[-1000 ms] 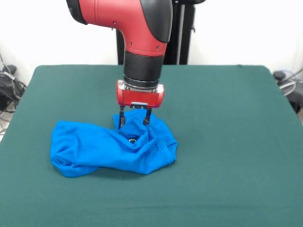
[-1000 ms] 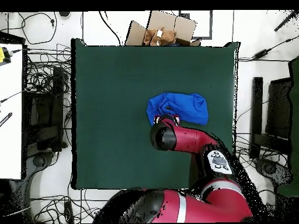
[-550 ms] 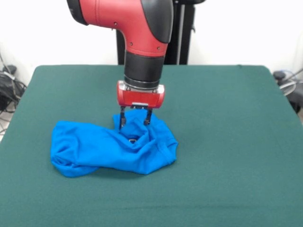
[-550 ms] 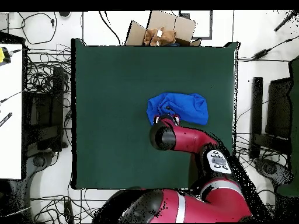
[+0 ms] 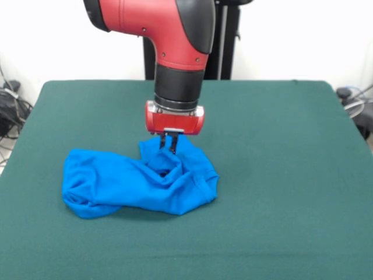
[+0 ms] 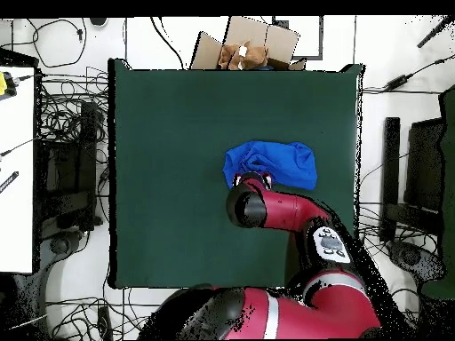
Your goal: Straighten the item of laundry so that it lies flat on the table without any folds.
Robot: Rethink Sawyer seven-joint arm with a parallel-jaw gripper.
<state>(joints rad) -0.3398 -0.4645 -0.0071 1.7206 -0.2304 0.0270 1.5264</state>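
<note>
The item of laundry (image 5: 116, 184), a bright blue shirt, lies crumpled in a long bunch on the green table (image 5: 280, 146), left of centre in the front view. My gripper (image 5: 168, 148) comes straight down onto the bunch's raised right end. Its two fingers are pressed together, pinching a fold of the blue fabric. In the overhead view the shirt (image 6: 280, 163) shows as a wrinkled oval on the table (image 6: 169, 133), and the arm's wrist (image 6: 249, 206) covers its lower left corner and hides the fingers. No lettering shows.
A cardboard box (image 6: 249, 49) with brown things in it sits just beyond the table's far edge in the overhead view. Cables lie on the floor on both sides. A white bench (image 6: 16, 160) stands at the left.
The fingers stood apart over the shirt's raised end in the earlier frames; now they have closed together on the fabric. The arm and the shirt have hardly shifted.
</note>
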